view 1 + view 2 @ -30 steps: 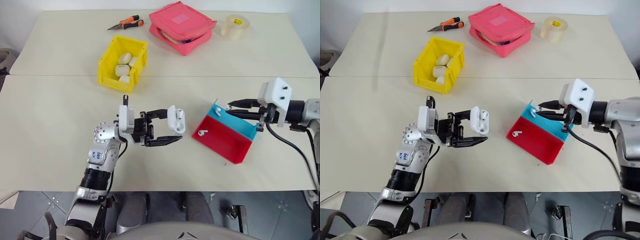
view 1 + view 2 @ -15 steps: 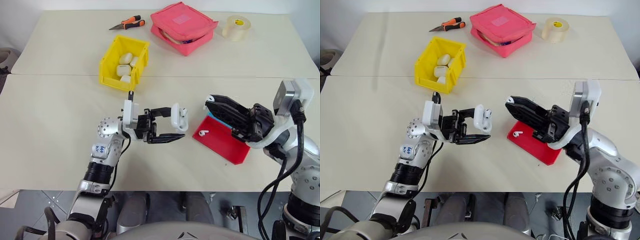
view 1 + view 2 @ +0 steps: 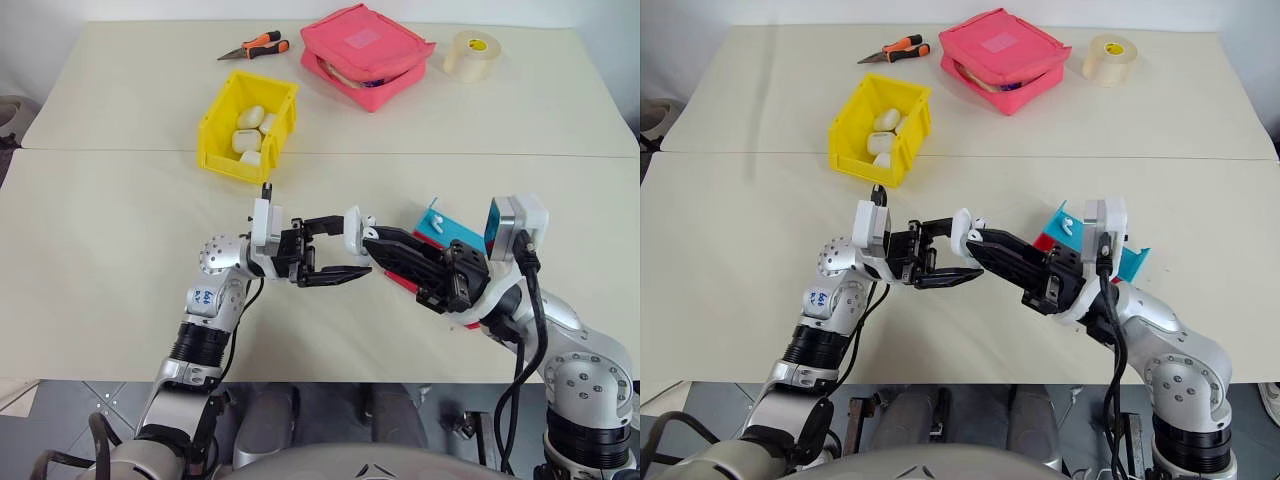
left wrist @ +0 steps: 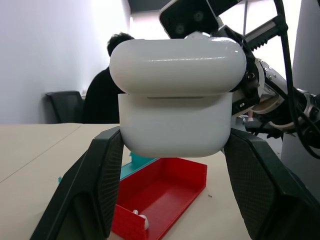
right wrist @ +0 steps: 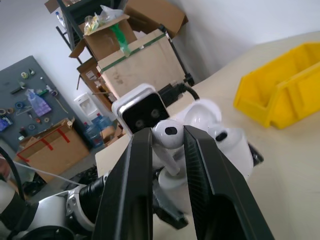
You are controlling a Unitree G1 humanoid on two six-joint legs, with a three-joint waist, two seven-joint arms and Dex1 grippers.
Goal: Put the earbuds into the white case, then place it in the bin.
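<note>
The left hand (image 3: 335,252) is gripping the white case (image 4: 176,97) above the bench (image 3: 100,250), lid flipped up, mouth facing across toward the right hand (image 3: 368,238). The right hand is pinching one of the earbuds (image 5: 169,136) between its fingertips, right up against the open case, where one earbud (image 5: 221,134) looks already seated. Another earbud (image 4: 141,218) is lying in the red tray (image 4: 170,192), so there may be more fetching to come. The yellow bin (image 3: 247,125) is sitting well back on the bench, already holding several white cases.

The risk here: the earbud is glossy and tiny, so a slightly skewed stem could be catching the socket rim and popping free when the fingers let go. Pushing too hard could be twisting the case in the left hand's narrow grip.
</note>
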